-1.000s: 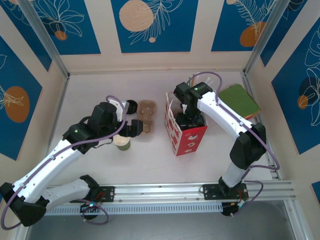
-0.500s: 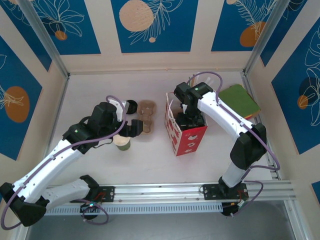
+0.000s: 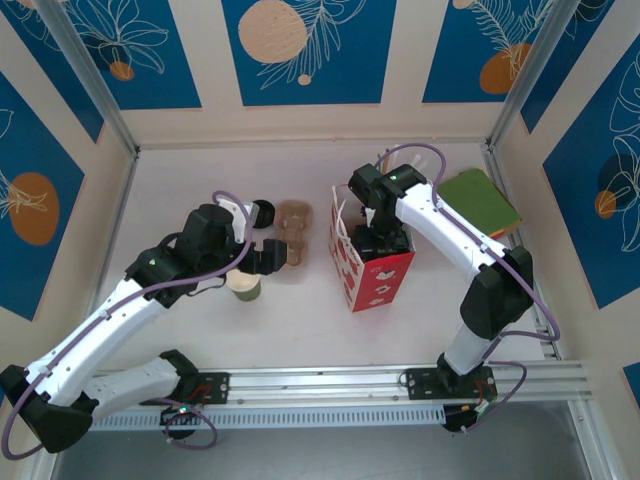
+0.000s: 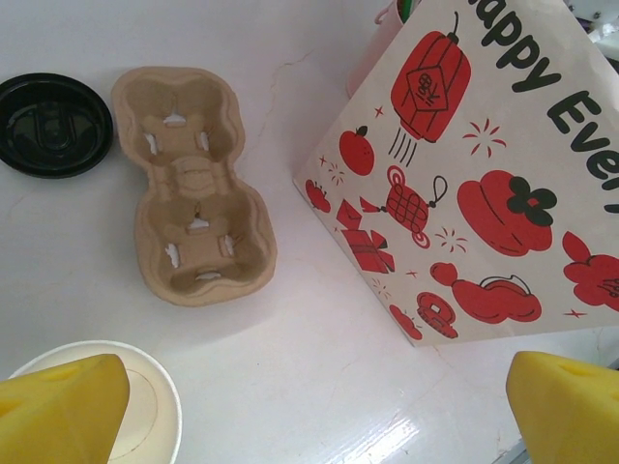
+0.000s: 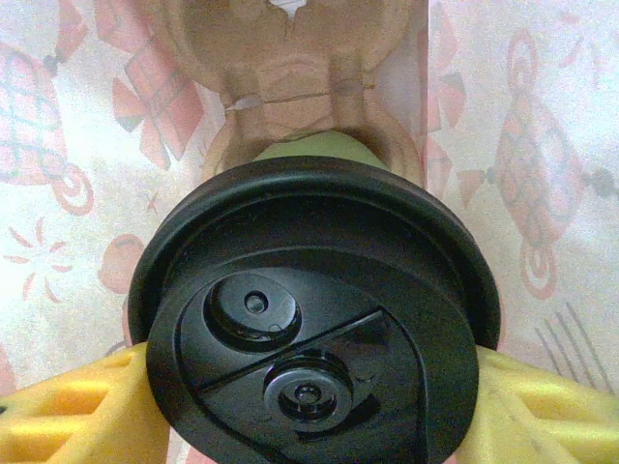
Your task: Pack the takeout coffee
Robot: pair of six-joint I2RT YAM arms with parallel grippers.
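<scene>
The takeout coffee [image 5: 314, 319], a green cup under a round black lid, is inside the red-and-white bag [image 3: 372, 275]. My right gripper [image 5: 314, 401] reaches down into the bag and is shut on the cup, with a yellow finger [image 5: 87, 411] pressed against each side of the lid. Below the cup, at the bag's bottom, lies a brown cardboard carrier [image 5: 290, 48]. I cannot tell whether the cup rests in it. In the top view the right gripper [image 3: 380, 243] sits in the bag's mouth. My left gripper [image 4: 314, 406] hangs open over the table to the left of the bag [image 4: 484, 164].
A lidless green cup [image 3: 244, 286] stands under the left gripper's left finger. A second cardboard carrier [image 3: 294, 232] and a loose black lid [image 3: 262, 211] lie behind it. A flat green object [image 3: 480, 200] lies at the right wall. The table is walled on three sides.
</scene>
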